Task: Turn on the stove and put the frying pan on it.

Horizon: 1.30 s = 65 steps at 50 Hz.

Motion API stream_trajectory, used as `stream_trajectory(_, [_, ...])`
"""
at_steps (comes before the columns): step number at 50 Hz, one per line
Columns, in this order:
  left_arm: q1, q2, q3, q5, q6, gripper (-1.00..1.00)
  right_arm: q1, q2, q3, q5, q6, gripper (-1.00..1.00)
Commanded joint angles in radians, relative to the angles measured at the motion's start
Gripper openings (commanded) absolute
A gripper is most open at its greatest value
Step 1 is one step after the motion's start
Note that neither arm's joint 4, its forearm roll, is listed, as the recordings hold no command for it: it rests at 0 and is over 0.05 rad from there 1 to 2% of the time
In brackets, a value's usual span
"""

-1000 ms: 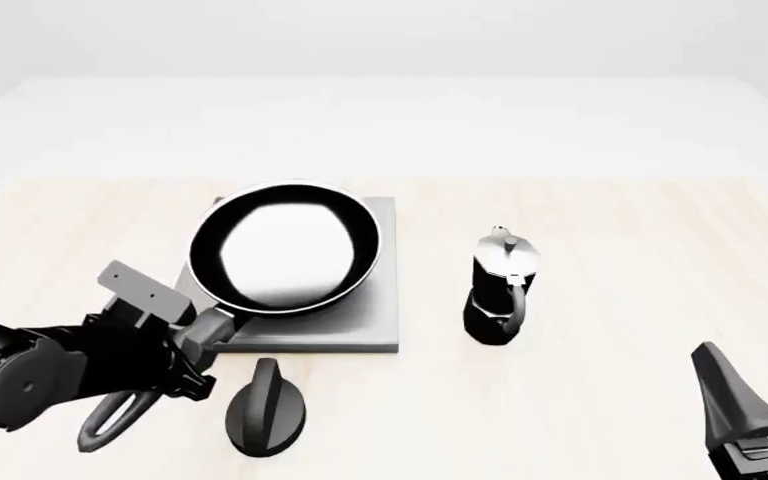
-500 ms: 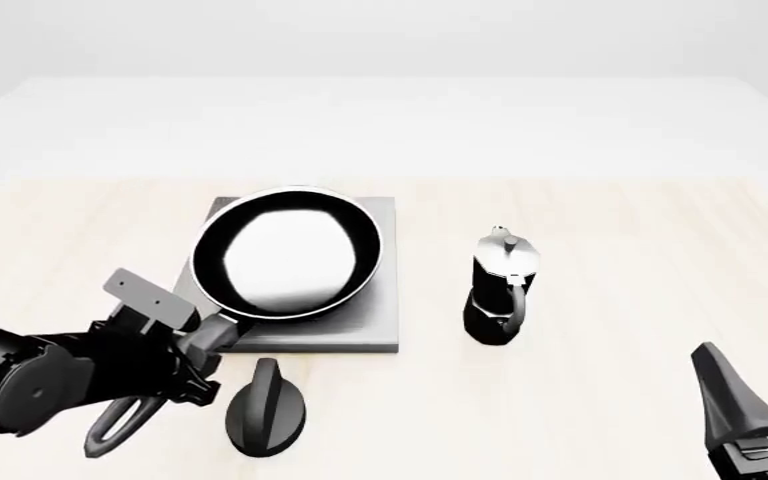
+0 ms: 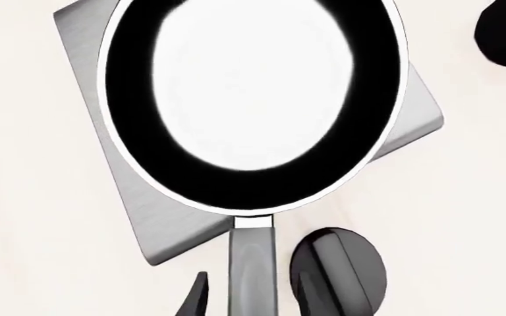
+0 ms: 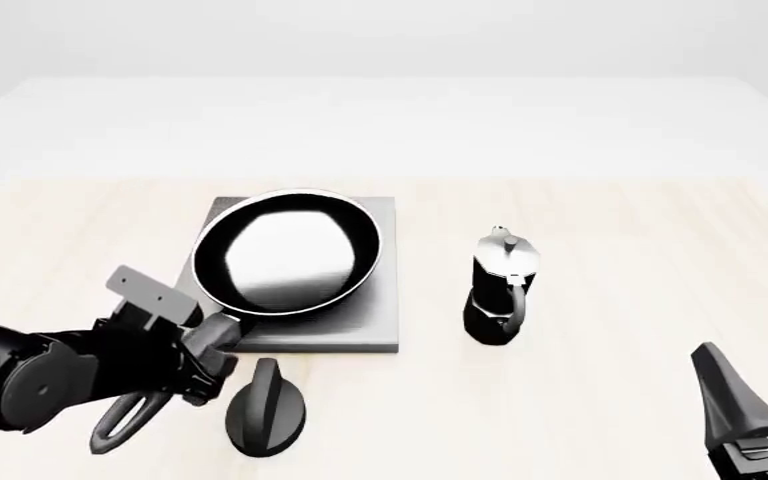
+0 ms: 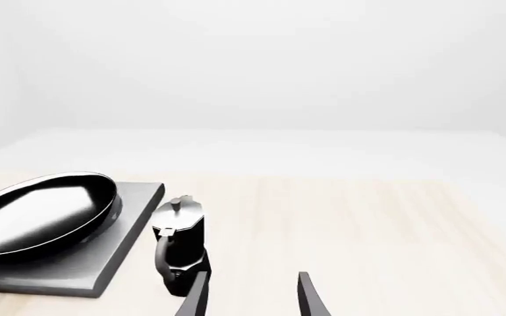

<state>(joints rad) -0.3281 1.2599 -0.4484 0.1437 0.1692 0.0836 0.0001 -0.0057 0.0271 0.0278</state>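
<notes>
The frying pan [image 4: 287, 252], black with a glossy inside, sits over the grey stove slab [image 4: 373, 322], its long handle pointing toward the near left. My left gripper [image 4: 201, 345] is open around the handle just behind the pan's bowl. In the left wrist view the pan [image 3: 251, 99] covers most of the stove [image 3: 161, 227], and the handle runs between my fingers. The black oval knob [image 4: 267, 408] lies in front of the stove, just right of the handle, also in the left wrist view [image 3: 337, 270]. My right gripper [image 4: 762, 388] is open and empty at the near right.
A small black moka pot [image 4: 502, 290] with a silver lid stands right of the stove, also in the right wrist view [image 5: 178, 247]. That view also shows the pan [image 5: 42, 214] on the stove [image 5: 103, 270]. The pale wooden table [image 4: 624, 220] ends at the far side.
My left gripper has shifted slightly right and forward with the handle, and the pan has settled lower over the stove. The right arm has not moved.
</notes>
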Motion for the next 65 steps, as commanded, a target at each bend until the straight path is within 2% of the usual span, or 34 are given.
stream_trajectory(1, [0.003, -0.005, -0.015, 0.004, 0.001, 1.00, 0.001, 0.000, -0.002, 0.001, 0.000, 1.00])
stream_trajectory(15, [-0.001, -0.016, -0.027, 0.012, 0.001, 1.00, -0.004, 0.000, -0.009, 0.005, -0.001, 1.00])
stream_trajectory(26, [-0.029, -0.168, -0.098, 0.150, -0.043, 1.00, -0.005, 0.000, -0.017, 0.009, 0.000, 1.00])
stream_trajectory(37, [-0.051, -0.287, -0.158, 0.254, -0.049, 1.00, -0.002, 0.000, -0.027, 0.014, 0.000, 1.00])
stream_trajectory(43, [-0.083, -0.420, -0.231, 0.351, -0.091, 1.00, 0.003, 0.000, -0.035, 0.018, -0.002, 1.00])
stream_trajectory(63, [-0.051, -0.616, -0.275, 0.440, -0.103, 1.00, 0.015, 0.000, -0.054, 0.027, -0.002, 1.00])
stream_trajectory(65, [-0.068, -0.650, -0.273, 0.459, -0.121, 1.00, 0.015, 0.000, -0.061, 0.030, -0.001, 1.00])
